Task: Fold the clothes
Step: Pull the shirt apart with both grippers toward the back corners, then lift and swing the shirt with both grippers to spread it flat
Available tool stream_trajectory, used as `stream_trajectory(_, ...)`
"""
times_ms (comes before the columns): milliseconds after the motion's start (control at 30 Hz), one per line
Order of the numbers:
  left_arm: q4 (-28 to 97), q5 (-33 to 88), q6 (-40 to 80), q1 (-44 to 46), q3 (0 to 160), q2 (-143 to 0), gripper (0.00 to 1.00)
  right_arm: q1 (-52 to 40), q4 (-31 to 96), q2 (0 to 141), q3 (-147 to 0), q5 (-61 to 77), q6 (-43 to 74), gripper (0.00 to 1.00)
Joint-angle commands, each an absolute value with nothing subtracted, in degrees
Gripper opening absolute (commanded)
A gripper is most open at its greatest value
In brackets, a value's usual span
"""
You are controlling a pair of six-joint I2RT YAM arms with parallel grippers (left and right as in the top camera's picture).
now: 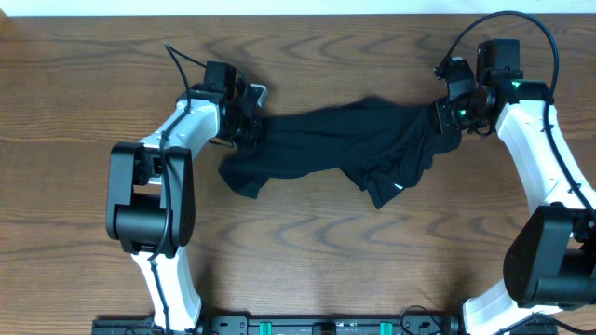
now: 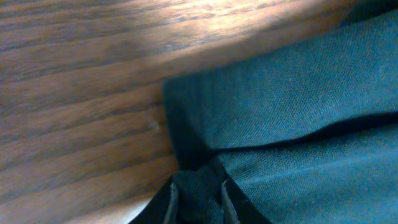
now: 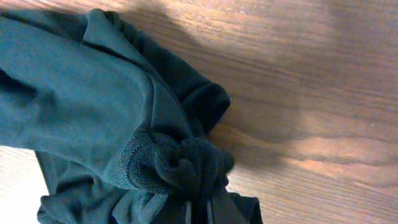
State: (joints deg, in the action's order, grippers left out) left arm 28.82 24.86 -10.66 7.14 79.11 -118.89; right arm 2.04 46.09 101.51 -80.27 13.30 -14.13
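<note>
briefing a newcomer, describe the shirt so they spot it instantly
Start at the wooden table; midway across it lies the black shirt, crumpled and stretched sideways. Its ends are pinched by the left gripper and right gripper; it is the only cloth there.

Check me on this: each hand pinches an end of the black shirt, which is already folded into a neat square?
Not folded. The overhead view shows the shirt stretched out, rumpled, between the left hand and right hand; each does pinch an end.
</note>
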Motion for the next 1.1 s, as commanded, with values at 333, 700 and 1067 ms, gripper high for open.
stream_trajectory(333, 30.2, 15.75, -5.26, 4.4, 82.7, -94.67, 0.1, 2.63, 46.98, 93.32, -80.29, 13.96, -10.07, 0.01)
stream_trajectory(700, 30.17, 8.99, -5.3, 4.4, 82.7, -81.56, 0.06, 6.74, 50.02, 77.87, -80.31, 13.93, -9.23, 0.01)
stream_trajectory(1067, 31.48, 5.28, -5.28, 4.4, 82.7, -64.77, 0.06, 11.14, 55.55, 63.86, -81.47, 13.74, -9.21, 0.01)
